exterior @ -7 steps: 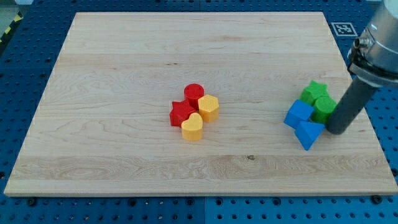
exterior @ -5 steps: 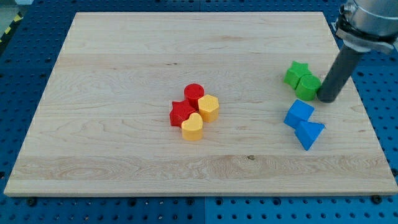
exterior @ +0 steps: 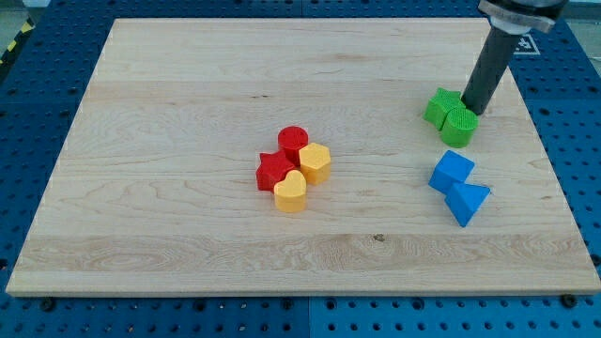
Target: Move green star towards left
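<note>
Camera view: eight blocks lie on the tabletop [exterior: 169, 103]. Two green, the green star [exterior: 439, 107] touching a green rounded block [exterior: 460, 127], sit near the right edge. My tip [exterior: 471, 111], a bare rod grasping nothing, touches them. Two blue, two red and two yellow blocks also lie there.

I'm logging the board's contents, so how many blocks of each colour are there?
Green: 2 (green star, green block)
Blue: 2 (blue block, blue block)
Red: 2 (red cylinder, red star)
Yellow: 2 (yellow block, yellow heart)
Total: 8
</note>
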{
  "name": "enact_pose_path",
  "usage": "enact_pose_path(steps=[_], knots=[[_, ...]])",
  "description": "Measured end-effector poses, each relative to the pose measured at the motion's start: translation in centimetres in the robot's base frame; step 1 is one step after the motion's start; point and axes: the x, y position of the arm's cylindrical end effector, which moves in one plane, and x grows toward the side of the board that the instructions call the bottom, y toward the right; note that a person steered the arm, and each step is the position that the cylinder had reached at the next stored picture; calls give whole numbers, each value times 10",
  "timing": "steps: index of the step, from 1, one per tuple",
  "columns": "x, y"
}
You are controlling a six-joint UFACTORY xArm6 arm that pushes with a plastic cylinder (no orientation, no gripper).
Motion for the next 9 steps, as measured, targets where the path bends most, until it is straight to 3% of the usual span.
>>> enact_pose_path(steps=[2, 6, 9], knots=[[2, -66], [20, -78], [-15, -153]])
